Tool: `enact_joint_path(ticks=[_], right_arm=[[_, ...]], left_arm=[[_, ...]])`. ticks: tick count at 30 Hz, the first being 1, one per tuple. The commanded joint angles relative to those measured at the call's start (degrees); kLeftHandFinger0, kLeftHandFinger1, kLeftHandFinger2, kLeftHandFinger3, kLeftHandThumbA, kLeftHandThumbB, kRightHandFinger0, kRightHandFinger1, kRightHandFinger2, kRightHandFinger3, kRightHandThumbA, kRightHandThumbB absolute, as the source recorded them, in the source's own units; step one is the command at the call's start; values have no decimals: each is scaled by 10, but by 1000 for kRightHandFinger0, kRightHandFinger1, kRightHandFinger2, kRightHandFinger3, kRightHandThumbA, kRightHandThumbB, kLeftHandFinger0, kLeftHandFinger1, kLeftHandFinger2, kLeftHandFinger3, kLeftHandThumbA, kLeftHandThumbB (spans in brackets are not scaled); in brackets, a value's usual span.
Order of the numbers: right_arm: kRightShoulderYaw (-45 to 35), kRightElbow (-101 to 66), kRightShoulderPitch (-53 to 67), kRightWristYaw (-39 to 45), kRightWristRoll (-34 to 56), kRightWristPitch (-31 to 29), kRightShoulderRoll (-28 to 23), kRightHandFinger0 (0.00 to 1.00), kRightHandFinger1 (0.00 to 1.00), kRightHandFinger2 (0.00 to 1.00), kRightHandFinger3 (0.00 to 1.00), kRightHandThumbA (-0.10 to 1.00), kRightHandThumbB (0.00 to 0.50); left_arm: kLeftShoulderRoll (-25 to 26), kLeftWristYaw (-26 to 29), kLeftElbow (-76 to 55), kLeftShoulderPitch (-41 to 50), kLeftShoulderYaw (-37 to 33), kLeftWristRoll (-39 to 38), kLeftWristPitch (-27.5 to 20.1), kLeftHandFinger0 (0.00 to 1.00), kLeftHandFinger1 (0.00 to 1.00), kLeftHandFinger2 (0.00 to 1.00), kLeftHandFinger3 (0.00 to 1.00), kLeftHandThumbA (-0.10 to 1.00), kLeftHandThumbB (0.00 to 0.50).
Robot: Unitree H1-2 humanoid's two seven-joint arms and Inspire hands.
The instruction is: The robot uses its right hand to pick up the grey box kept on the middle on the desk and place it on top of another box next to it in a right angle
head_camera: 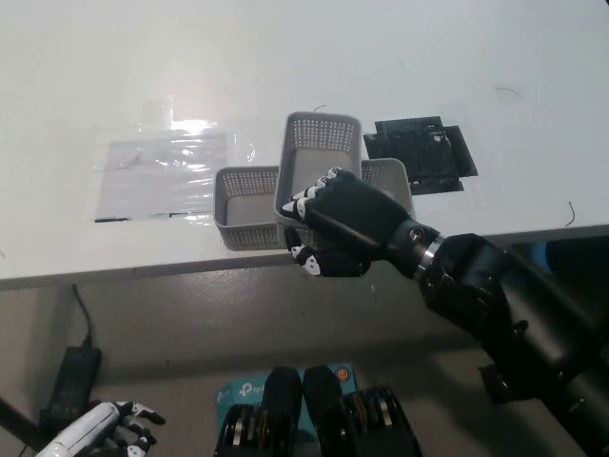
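Fingers (319, 193) apparently around grey box (319, 152).

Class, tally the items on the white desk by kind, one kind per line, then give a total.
Grey mesh boxes: 2, the upper box and the lower box
Black flat pieces: 1 cluster
Clear plastic sheet: 1
Total: 4

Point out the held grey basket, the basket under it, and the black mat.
held grey basket (319, 143), head view, far inner floor
lower grey basket (245, 205), head view, left inner floor
black mat (423, 152), head view, centre
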Motion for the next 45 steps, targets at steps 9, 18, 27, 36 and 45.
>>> enact_joint_path(ticks=[9,18,27,36,45], right_arm=[[12,11,-38,1,-17,-15,-28,2,307,581,434,-100,0],[10,-21,-22,23,-25,4,-27,296,531,717,978,-100,57],[9,-49,-10,47,-31,19,-26,865,1000,1000,1000,220,82],[6,-65,-10,76,-39,34,-29,916,1000,1000,1000,279,136],[2,-85,-5,86,-38,34,-42,848,1000,1000,1000,299,140]], left_arm=[[23,-9,-12,-3,5,0,2,397,429,568,672,267,337],[22,-11,-11,-1,4,1,7,418,441,586,679,270,335],[20,-11,-9,0,4,-2,6,400,428,563,681,272,333],[17,-7,-10,4,6,-3,0,389,418,563,670,264,333],[14,-4,-10,10,3,-1,-3,369,401,543,679,256,320]])
